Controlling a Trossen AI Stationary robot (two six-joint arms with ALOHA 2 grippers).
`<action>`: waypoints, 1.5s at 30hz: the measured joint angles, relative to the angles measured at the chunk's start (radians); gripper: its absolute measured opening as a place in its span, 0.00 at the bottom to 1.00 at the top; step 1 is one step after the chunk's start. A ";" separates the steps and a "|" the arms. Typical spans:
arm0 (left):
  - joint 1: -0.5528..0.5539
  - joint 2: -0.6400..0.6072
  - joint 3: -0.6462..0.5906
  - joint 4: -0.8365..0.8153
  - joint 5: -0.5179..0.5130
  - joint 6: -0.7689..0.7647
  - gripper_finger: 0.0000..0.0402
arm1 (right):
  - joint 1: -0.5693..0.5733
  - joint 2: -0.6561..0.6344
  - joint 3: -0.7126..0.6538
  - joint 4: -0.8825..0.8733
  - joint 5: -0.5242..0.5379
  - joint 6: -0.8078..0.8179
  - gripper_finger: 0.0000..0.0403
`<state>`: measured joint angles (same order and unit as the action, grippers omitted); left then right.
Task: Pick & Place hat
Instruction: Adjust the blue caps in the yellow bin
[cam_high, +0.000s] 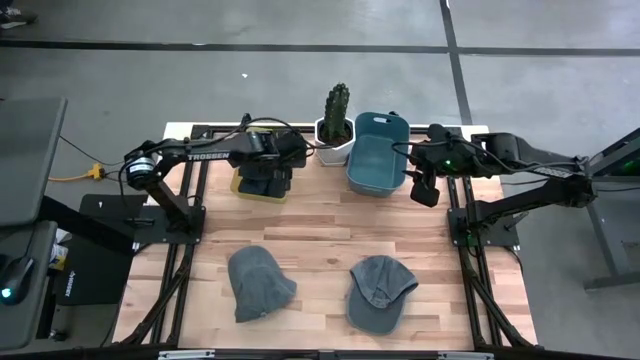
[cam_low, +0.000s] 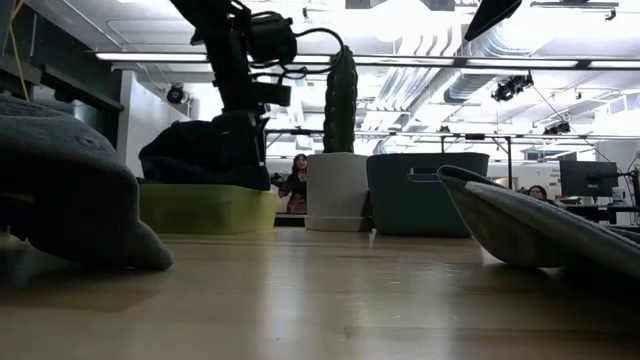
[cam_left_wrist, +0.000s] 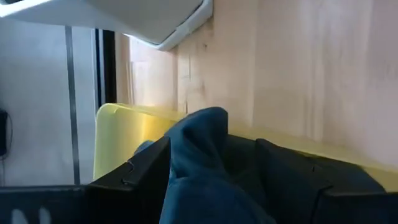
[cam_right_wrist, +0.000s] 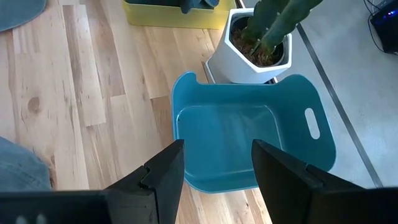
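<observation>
A dark blue hat (cam_left_wrist: 199, 134) lies in the yellow bin (cam_left_wrist: 121, 134) at the table's far left; in the low view it bulges above the yellow bin's (cam_low: 205, 208) rim. My left gripper (cam_high: 268, 172) hangs over this bin, tilted downward and open, with a raised fold of the hat between its fingers. Two grey hats (cam_high: 260, 283) (cam_high: 380, 292) lie flat on the near half of the table. My right gripper (cam_high: 424, 188) waits open above the right side of the blue bin (cam_right_wrist: 249, 137), holding nothing. My left gripper has its two fingers (cam_left_wrist: 146, 171) on either side of the hat's raised fold (cam_left_wrist: 205, 121), coming down at a slant from above. I cannot tell whether they touch the cloth. The hat rests in the bin.
A potted cactus (cam_high: 337, 125) stands at the far edge between the yellow bin and the blue bin. The low view sees the two grey hats (cam_low: 70, 190) (cam_low: 530, 225) close up at left and right. Bare wood lies between the bins and the grey hats.
</observation>
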<state>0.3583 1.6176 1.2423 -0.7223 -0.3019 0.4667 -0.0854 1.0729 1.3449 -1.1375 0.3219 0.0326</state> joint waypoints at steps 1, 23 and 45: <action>0.005 0.000 0.000 0.003 0.000 -0.001 0.54 | 0.000 0.000 0.000 0.000 0.000 0.000 0.45; 0.100 0.069 0.001 0.011 0.113 -0.001 0.38 | 0.000 0.000 0.000 0.017 0.013 0.010 0.45; 0.100 0.048 0.049 -0.287 0.029 0.031 0.00 | 0.000 0.000 0.000 0.017 0.036 0.015 0.45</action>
<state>0.4583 1.6652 1.2911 -1.0096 -0.2733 0.4981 -0.0856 1.0729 1.3449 -1.1208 0.3576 0.0480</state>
